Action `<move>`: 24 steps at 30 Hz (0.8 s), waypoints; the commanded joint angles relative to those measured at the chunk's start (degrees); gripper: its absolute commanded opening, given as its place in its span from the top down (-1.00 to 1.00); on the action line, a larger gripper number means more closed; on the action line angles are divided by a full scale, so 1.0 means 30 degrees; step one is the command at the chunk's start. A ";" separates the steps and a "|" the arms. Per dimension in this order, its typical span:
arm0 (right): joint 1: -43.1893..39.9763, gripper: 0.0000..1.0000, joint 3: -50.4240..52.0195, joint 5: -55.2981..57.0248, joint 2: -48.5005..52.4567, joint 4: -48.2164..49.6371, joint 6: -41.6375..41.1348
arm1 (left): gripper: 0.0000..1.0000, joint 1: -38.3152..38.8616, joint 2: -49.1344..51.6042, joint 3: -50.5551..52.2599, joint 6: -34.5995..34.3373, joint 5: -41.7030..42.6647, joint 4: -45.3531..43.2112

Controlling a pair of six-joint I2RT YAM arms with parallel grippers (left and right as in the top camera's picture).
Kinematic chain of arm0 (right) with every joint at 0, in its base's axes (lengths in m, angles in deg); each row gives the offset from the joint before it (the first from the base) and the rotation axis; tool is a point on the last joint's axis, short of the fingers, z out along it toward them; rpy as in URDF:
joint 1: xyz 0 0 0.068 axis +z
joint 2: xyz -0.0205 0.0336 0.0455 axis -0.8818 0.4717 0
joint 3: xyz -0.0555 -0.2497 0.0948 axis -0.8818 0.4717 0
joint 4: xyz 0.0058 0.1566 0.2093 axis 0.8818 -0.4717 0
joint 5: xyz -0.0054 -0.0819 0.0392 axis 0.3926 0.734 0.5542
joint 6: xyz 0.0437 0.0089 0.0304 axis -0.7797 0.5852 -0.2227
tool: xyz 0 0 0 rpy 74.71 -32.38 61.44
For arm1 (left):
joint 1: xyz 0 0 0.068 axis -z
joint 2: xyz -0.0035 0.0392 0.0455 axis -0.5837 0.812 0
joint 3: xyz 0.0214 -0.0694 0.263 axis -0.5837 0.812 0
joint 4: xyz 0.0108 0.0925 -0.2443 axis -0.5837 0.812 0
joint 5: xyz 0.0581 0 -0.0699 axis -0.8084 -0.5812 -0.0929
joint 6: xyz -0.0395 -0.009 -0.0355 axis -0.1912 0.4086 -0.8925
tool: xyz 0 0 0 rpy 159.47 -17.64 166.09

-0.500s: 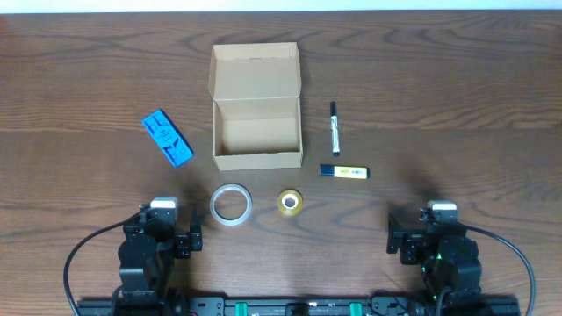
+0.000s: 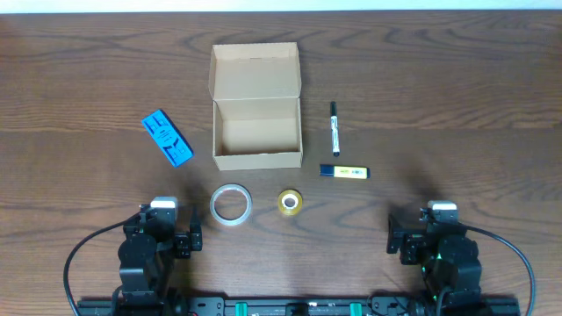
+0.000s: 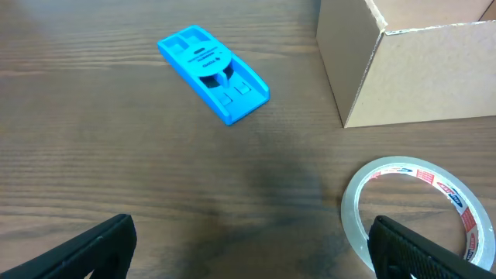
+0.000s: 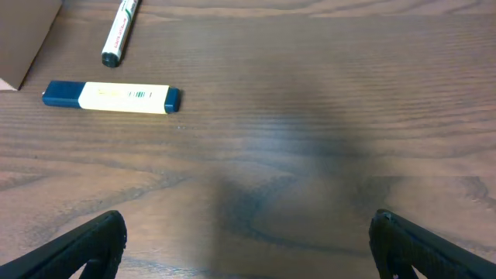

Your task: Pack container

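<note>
The tan cardboard container (image 2: 257,132) stands open and empty at the table's middle, its flap lid (image 2: 255,72) folded back; its corner shows in the left wrist view (image 3: 411,70). A blue flat plastic piece (image 2: 167,137) lies left of it (image 3: 213,73). A clear tape roll (image 2: 231,204) (image 3: 418,209) and a small yellow tape roll (image 2: 291,201) lie in front. A black marker (image 2: 334,128) (image 4: 120,31) and a yellow-blue highlighter (image 2: 344,171) (image 4: 111,97) lie to the right. My left gripper (image 2: 176,239) (image 3: 248,248) and right gripper (image 2: 413,239) (image 4: 248,248) are open and empty near the front edge.
The dark wooden table (image 2: 457,105) carries everything. The arms' bases and cables (image 2: 281,307) sit along the front edge.
</note>
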 commanded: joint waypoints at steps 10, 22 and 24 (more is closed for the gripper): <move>-0.0240 -0.99 0.0204 0.0211 -0.0175 0.0029 0.0182 | -0.91 -0.0095 -0.0160 0.0109 0.0277 -0.0204 -0.0015; -0.0240 -0.99 0.0204 0.0211 -0.0175 0.0029 0.0189 | -0.91 -0.0095 -0.0160 0.0109 0.0277 -0.0204 -0.0015; -0.0240 -0.98 0.0204 0.0211 -0.0175 0.0029 0.0189 | -0.91 -0.0095 -0.0160 0.0109 0.0277 -0.0204 -0.0015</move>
